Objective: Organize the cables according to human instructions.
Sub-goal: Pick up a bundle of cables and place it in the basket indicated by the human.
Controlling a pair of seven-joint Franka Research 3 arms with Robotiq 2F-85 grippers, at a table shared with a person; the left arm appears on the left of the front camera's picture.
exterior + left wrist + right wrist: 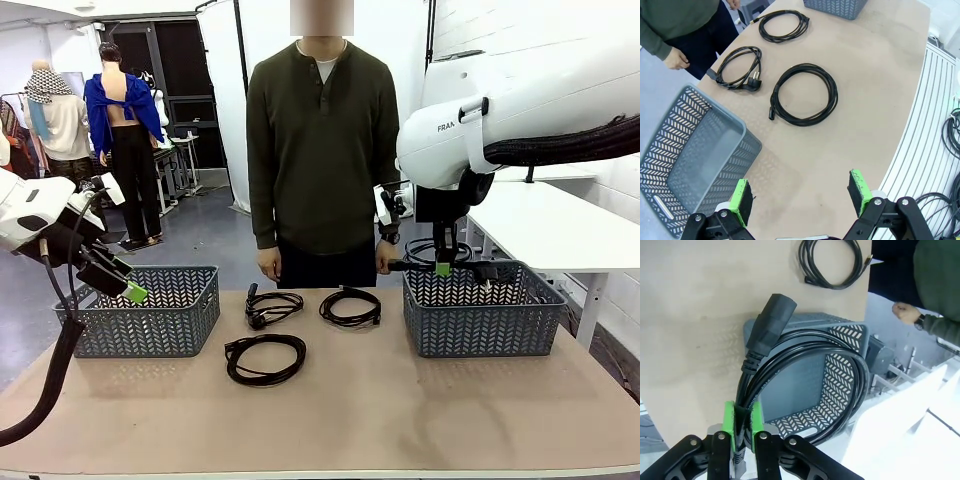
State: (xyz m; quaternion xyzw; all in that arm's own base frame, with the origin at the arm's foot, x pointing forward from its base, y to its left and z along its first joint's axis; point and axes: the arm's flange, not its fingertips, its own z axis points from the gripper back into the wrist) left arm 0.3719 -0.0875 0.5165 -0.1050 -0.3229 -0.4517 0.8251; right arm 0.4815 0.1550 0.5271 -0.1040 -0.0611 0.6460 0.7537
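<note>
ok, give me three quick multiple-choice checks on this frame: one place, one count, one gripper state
1. Where is the cable that the right gripper holds?
A. In the left basket
B. Over the right basket
C. In the person's hand

2. How many coiled cables lie on the table?
A. One
B. Two
C. Three

3. The left gripper is:
A. open and empty
B. shut on a cable
C. shut on a basket rim

Answers:
1 B: the coil hangs from the shut jaws above that basket's floor.
2 C: three separate coils lie on the tabletop.
3 A: its jaws stand wide apart with nothing between.
</note>
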